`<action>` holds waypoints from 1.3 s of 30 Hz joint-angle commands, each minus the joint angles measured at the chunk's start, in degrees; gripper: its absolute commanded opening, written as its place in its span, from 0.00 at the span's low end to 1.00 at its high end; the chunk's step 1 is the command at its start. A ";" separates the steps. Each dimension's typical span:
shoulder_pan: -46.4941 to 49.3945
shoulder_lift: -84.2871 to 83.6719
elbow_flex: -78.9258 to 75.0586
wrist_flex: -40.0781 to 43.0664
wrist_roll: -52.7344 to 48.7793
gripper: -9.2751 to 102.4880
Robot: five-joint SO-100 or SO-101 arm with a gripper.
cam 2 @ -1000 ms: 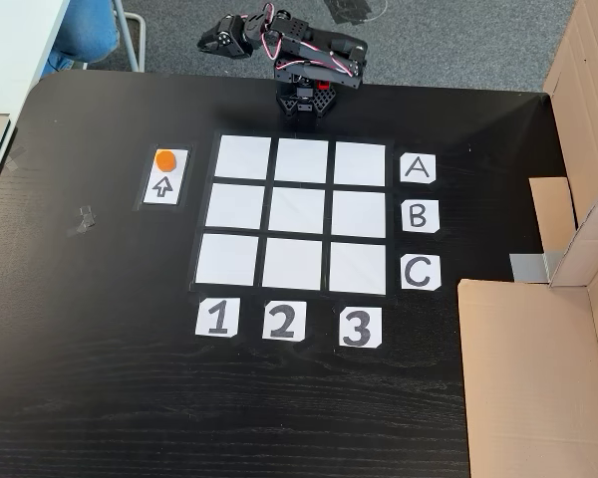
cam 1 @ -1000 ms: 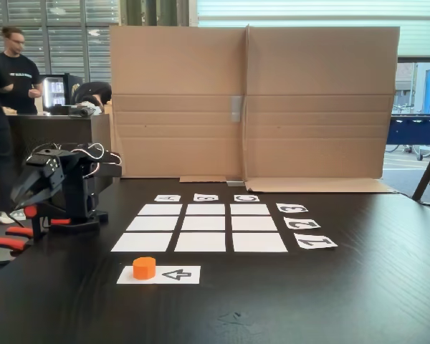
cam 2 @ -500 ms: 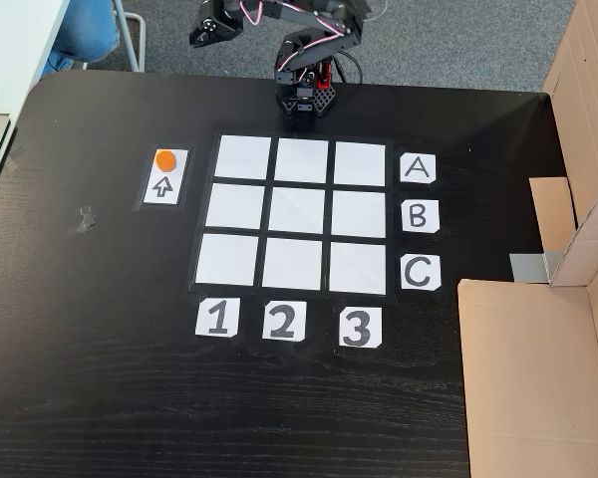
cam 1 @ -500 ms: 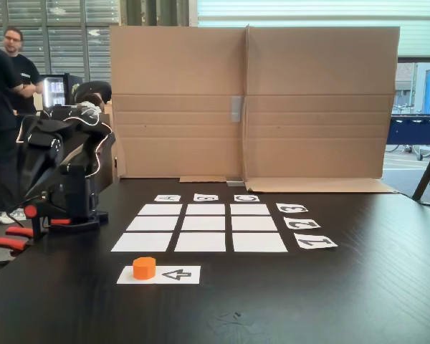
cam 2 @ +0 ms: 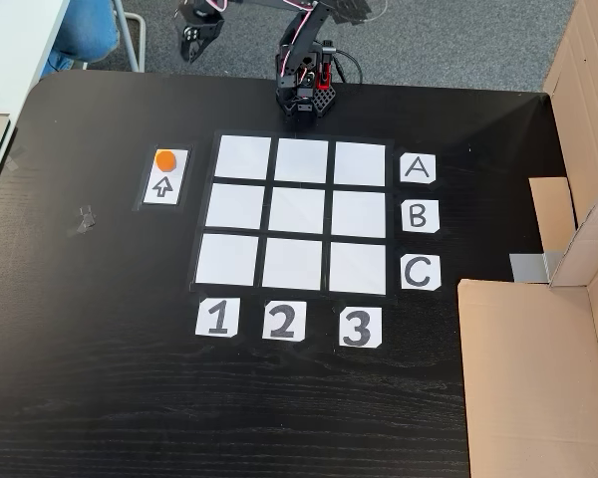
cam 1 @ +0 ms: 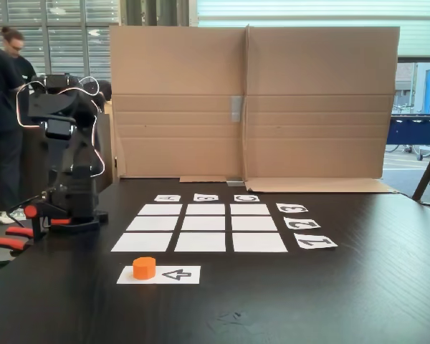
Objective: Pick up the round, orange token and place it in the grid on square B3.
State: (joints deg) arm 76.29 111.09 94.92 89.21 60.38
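Token (cam 2: 165, 159) upright, flat top up, on arrow sheet (cam 2: 164, 187); gripper (cam 2: 190, 42) raised, jaw state unclear.

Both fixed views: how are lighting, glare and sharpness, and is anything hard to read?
Side-on fixed view: even daylight, bright windows behind the cardboard, soft sheen on the dark table; token crisp, far cards foreshortened and hard to read. Top-down fixed view: flat light, faint shadows, letters and numbers clear; the grid is bright but not blown out; the gripper at the top edge is small, jaws unclear.
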 commanded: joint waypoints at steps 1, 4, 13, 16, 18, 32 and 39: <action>-2.37 -5.80 -5.80 0.44 -0.26 0.07; -4.22 -11.51 -10.90 0.53 -0.53 0.07; -7.38 -21.53 -17.23 0.70 -2.20 0.43; -8.26 -22.15 -15.91 0.79 -2.37 0.59; -9.05 -22.59 -15.56 0.79 -2.46 0.67; -15.03 -29.79 -17.14 0.88 -2.81 0.80; -16.17 -34.89 -23.12 0.88 -2.81 0.80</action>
State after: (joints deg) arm 60.64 76.99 75.85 89.82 57.74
